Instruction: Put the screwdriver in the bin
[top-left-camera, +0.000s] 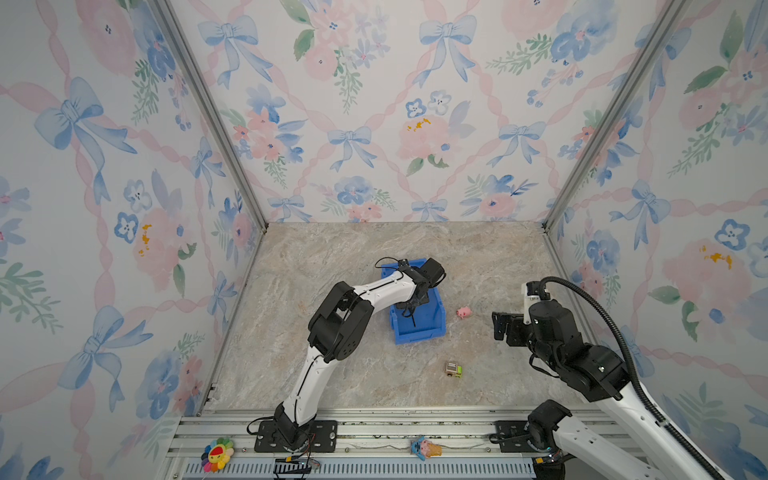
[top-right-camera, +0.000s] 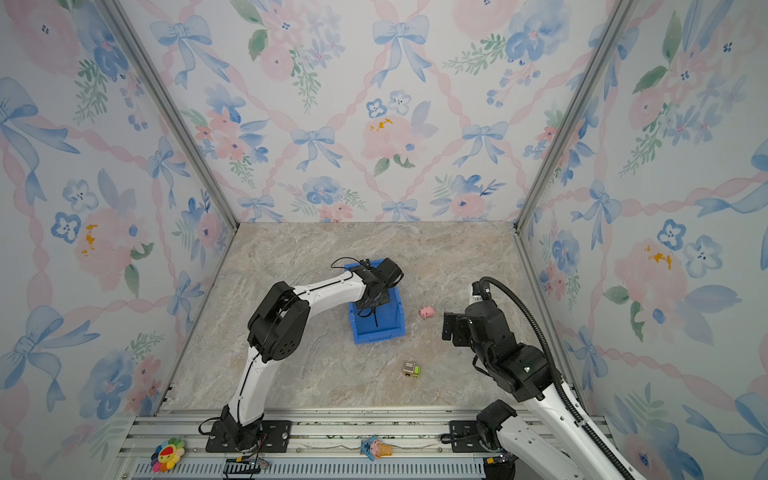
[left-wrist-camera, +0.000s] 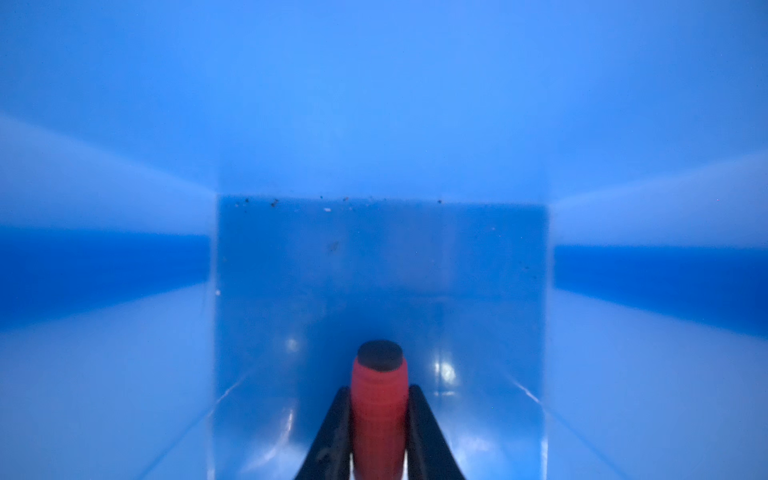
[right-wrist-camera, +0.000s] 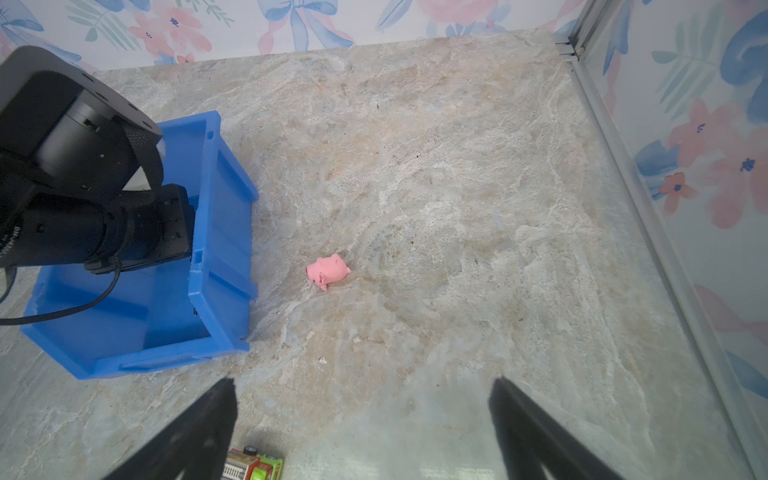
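Observation:
The blue bin (top-left-camera: 419, 333) (top-right-camera: 379, 335) stands mid-table, and my left gripper (top-left-camera: 409, 309) (top-right-camera: 372, 307) reaches down into it. In the left wrist view the bin's walls (left-wrist-camera: 374, 124) fill the frame. There the left gripper (left-wrist-camera: 379, 388) is shut on the screwdriver's red handle (left-wrist-camera: 379, 409), with a black finger (left-wrist-camera: 419, 419) tight against each side. In both top views the thin dark shaft (top-left-camera: 414, 321) (top-right-camera: 375, 320) hangs below the gripper inside the bin. My right gripper (top-left-camera: 498, 326) (top-right-camera: 448, 326) (right-wrist-camera: 361, 384) hovers open and empty to the right of the bin (right-wrist-camera: 224, 232).
A pink pig toy (top-left-camera: 462, 312) (right-wrist-camera: 328, 270) lies between the bin and the right gripper. A small green toy truck (top-left-camera: 454, 369) (right-wrist-camera: 253, 465) sits nearer the front. A flower toy (top-left-camera: 217, 454) and an ice-cream toy (top-left-camera: 424, 448) lie on the front rail.

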